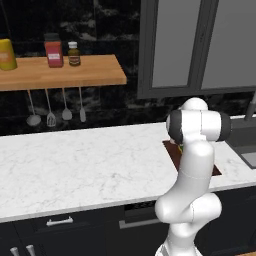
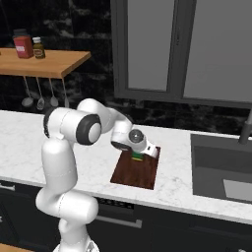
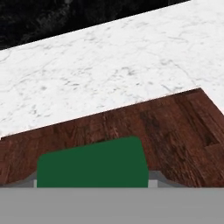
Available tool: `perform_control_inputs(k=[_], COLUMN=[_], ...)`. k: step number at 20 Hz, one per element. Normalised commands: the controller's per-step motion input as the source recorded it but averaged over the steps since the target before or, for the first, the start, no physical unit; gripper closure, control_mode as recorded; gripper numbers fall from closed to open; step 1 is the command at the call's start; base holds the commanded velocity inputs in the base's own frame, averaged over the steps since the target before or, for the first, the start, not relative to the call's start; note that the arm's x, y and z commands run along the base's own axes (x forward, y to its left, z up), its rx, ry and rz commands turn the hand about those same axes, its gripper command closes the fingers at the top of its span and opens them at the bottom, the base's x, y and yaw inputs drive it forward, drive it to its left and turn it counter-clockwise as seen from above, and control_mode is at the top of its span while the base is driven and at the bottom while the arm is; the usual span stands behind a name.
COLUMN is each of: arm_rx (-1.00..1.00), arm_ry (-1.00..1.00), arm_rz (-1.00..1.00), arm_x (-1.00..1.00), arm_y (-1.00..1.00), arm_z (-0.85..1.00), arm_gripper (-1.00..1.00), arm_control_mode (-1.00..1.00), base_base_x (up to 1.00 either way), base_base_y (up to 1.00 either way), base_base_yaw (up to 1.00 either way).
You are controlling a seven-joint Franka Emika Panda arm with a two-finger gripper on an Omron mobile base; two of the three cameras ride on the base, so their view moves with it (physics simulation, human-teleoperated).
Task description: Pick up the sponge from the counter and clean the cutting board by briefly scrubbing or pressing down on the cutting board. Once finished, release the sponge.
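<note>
The dark reddish-brown cutting board (image 2: 134,176) lies on the white marble counter (image 2: 29,142), near its front edge and left of the sink. My gripper (image 2: 139,154) reaches down over the board's far end and is shut on the sponge (image 2: 137,157), whose green top and yellow layer show under the hand. In the hand view the sponge's green face (image 3: 92,164) sits low in the middle, with the cutting board (image 3: 175,127) just behind it and the counter (image 3: 109,65) beyond. I cannot tell whether the sponge touches the board. From the left, my arm hides most of the cutting board (image 1: 171,150).
A sink (image 2: 221,172) with a faucet (image 2: 244,129) is set into the counter right of the board. A wooden wall shelf (image 1: 65,74) carries jars, and several utensils (image 1: 50,109) hang beneath it. Open counter (image 1: 75,160) stretches to the left.
</note>
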Motion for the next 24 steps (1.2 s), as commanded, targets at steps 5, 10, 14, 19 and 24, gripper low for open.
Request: perform_control_inputs(k=[5, 10, 14, 19, 24], arm_rx=[0.00, 0.00, 0.00, 0.00, 0.00], arm_ry=[-0.04, 0.00, 0.07, 0.02, 0.00], arm_rz=[0.00, 0.00, 0.00, 0.00, 0.00], arm_x=[0.00, 0.17, 0.03, -0.04, -0.39], arm_y=[0.23, 0.16, 0.03, 0.00, -0.19], arm_z=[0.11, 0.04, -0.42, -0.55, 0.04], arm_gripper=[1.00, 1.00, 1.00, 1.00, 1.00], arm_control_mode=[-1.00, -1.00, -1.00, -1.00, -1.00], base_base_x=[0.00, 0.00, 0.00, 0.00, 0.00], base_base_y=[0.00, 0.00, 0.00, 0.00, 0.00], base_base_yaw=[0.00, 0.00, 0.00, 0.00, 0.00])
